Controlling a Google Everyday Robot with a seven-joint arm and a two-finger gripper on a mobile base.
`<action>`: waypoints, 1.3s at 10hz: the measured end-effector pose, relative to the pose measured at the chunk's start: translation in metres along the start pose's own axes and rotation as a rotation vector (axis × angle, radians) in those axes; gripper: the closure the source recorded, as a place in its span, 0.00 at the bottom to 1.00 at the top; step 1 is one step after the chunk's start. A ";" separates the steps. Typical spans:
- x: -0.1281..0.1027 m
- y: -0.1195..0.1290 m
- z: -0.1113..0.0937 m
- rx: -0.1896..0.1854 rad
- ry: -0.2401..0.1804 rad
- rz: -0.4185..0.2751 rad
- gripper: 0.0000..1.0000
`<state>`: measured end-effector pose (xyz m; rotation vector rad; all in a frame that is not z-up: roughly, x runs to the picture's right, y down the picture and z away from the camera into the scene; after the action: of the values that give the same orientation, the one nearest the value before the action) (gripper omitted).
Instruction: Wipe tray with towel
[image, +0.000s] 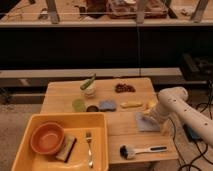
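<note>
The yellow-orange tray (30, 127) sits at the lower left, partly over the table's front corner. It holds an orange bowl (47, 138), a dark-edged sponge (66, 148) and a fork (89, 148). The pale grey towel (142, 122) lies flat on the wooden table, right of the tray. My gripper (151, 117) points down at the towel's right part, at the end of the white arm (175, 102) that comes in from the right. The wrist hides where it meets the cloth.
On the table (115, 131) lie a brush (142, 149) near the front edge, a blue-grey pad (107, 105), a green disc (78, 104), a dark disc (92, 108), a cup with a green stalk (89, 87), dark snacks (125, 88) and a yellow item (131, 104). A dark counter runs behind.
</note>
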<state>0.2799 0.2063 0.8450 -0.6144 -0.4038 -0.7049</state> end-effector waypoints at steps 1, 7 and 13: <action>-0.002 0.000 0.006 0.003 -0.016 0.004 0.40; -0.009 0.004 0.010 0.009 -0.041 0.013 0.90; -0.017 -0.007 -0.008 0.075 -0.017 -0.007 0.90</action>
<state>0.2641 0.2050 0.8324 -0.5481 -0.4462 -0.6883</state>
